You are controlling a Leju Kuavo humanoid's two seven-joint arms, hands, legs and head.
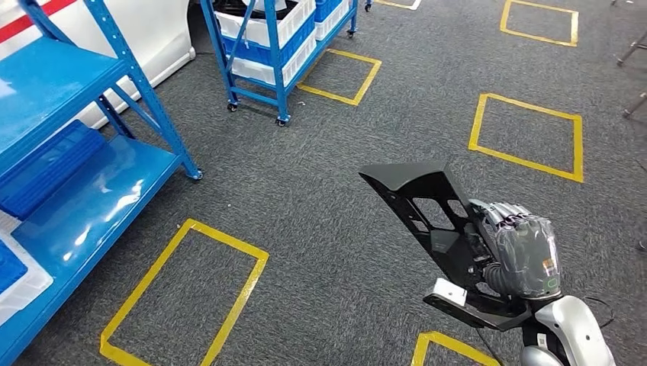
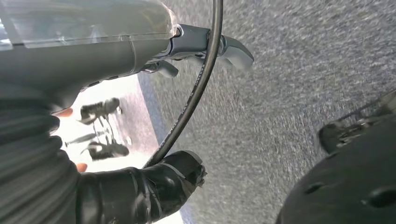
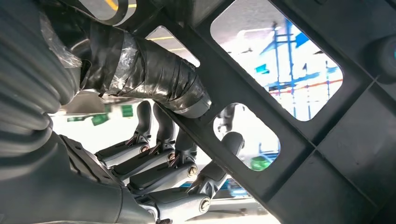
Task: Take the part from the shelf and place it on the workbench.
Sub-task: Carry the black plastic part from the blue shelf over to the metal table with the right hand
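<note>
In the head view my right hand (image 1: pixel 526 255) grips a black plastic part (image 1: pixel 427 213), a flat angular panel with cut-out windows and a white label (image 1: pixel 450 291) near its lower end. The part juts up and to the left from the hand, held over the carpet. Seen from the right wrist, the taped thumb (image 3: pixel 154 74) presses one side of the part (image 3: pixel 303 154) and the fingers (image 3: pixel 163 163) curl against the other. From the left wrist, my left hand (image 2: pixel 154 46) holds nothing, its taped thumb (image 2: pixel 154 186) apart from the fingers, above grey carpet.
A blue metal shelf (image 1: pixel 91 198) with blue bins stands at the left. A wheeled blue rack (image 1: pixel 267 69) with white crates is at the back. Yellow tape rectangles (image 1: pixel 187 293) mark the grey carpet. A black cable (image 2: pixel 196 88) runs past my left hand.
</note>
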